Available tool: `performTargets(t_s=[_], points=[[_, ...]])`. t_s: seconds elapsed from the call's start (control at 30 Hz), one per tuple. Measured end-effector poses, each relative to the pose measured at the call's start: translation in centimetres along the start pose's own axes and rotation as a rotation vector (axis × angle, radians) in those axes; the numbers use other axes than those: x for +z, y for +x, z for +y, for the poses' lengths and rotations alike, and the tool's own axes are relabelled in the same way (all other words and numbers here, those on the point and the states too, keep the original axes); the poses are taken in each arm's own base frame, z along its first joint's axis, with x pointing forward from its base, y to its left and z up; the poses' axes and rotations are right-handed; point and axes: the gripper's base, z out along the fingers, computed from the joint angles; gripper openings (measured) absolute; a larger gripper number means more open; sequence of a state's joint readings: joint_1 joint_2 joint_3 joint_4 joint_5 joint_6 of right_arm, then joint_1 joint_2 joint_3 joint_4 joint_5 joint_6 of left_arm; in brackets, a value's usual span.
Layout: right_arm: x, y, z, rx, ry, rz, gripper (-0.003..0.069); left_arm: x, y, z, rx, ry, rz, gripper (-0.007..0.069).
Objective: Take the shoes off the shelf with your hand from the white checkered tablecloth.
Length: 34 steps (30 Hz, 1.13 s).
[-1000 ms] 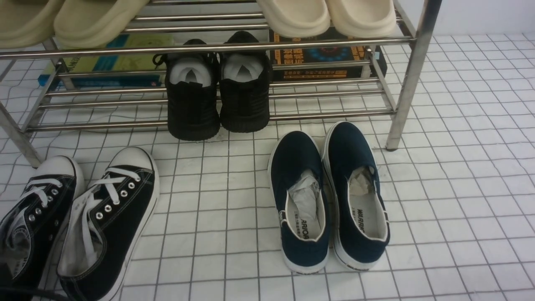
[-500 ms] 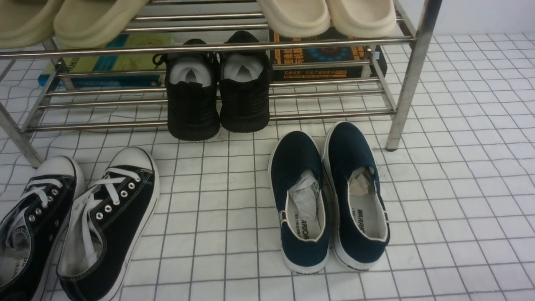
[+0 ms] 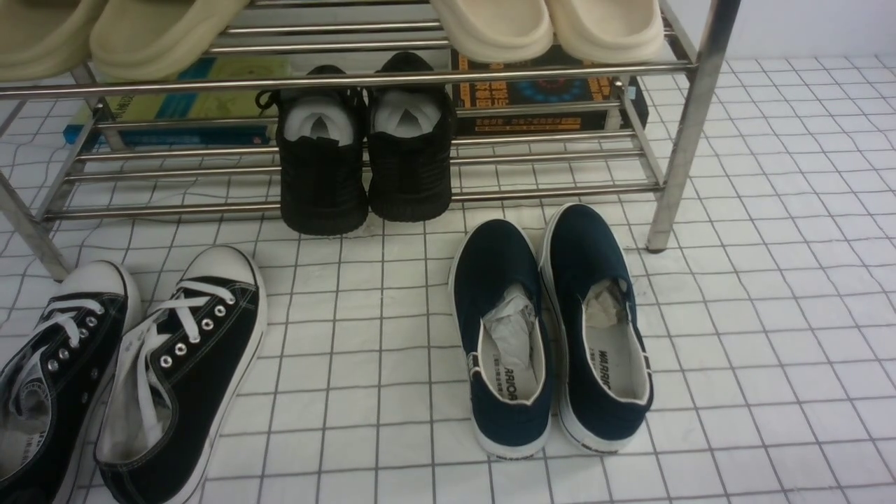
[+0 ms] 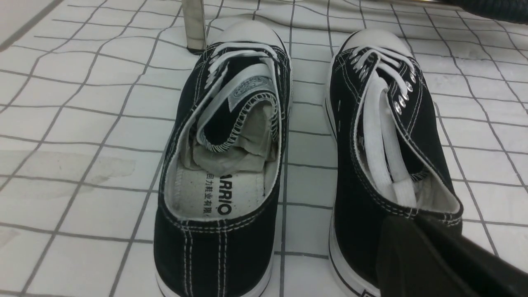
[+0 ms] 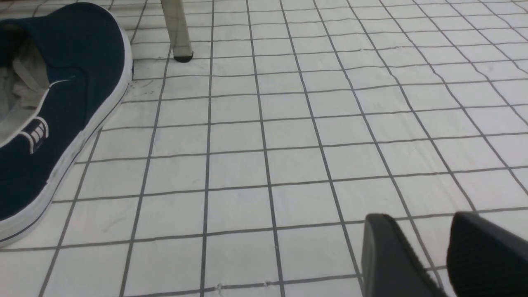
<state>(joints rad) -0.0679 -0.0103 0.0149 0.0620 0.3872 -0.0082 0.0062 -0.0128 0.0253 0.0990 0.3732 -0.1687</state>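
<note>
The black cable has left the lower-left corner; the shoes [image 3: 133, 371] hold paper; the left gripper is nearly closed, the right partly open.

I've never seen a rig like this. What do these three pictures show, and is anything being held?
It is a two-armed robot. The wide picture looks forward from between the arms; the other two come from wrist cameras. On the checkered tablecloth stand black lace-up sneakers and navy slip-ons. Black knit shoes sit on the metal shelf, beige slippers above. The left end effector is the dark shape by one sneaker's heel; it is nearly closed, holding nothing. The right end effector is open, holding nothing.
</note>
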Motion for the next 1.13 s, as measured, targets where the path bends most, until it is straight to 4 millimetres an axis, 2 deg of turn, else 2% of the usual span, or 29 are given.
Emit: performTargets(t_s=[1.13], points=[[0.00, 0.00, 0.00, 0.000, 0.000, 0.000, 0.0239, 0.00, 0.02, 0.01, -0.001, -0.001, 0.002, 0.0066]])
